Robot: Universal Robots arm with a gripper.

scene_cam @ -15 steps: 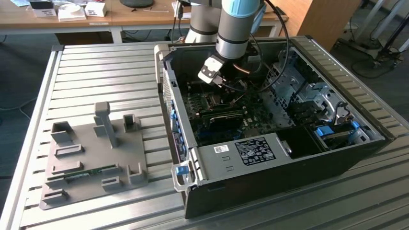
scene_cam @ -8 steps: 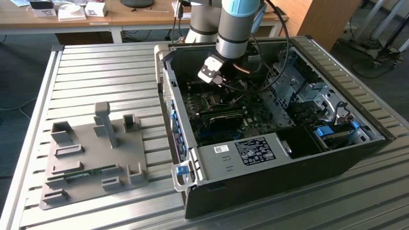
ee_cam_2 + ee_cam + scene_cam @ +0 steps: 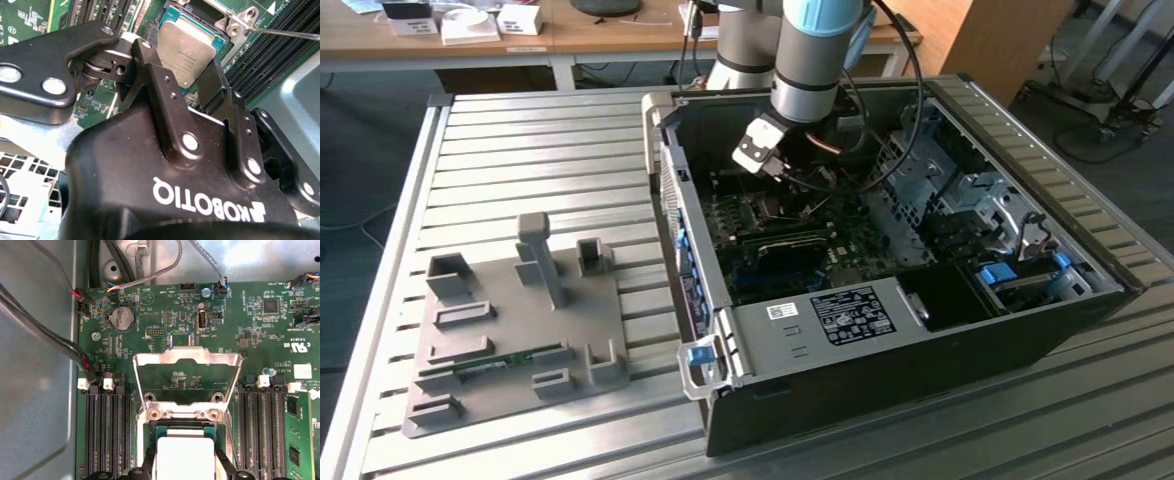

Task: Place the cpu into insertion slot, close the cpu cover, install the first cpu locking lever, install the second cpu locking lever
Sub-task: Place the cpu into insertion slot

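On the slatted surface [image 3: 520, 150], the open computer case [image 3: 881, 370] holds the green circuit board [image 3: 250, 315]. The cpu [image 3: 187, 50] lies flat in or just above the insertion slot [image 3: 182, 426], metal top up and edges parallel to the memory slots [image 3: 107, 430]. The gripper [image 3: 182, 62] is narrowed to the chip's width, with fingers [image 3: 162, 90] against two opposite edges. The first wrist view shows the cpu cover [image 3: 187, 357] swung up open. The exterior view adds a grey tray [image 3: 494, 330] carrying a memory stick [image 3: 500, 363].
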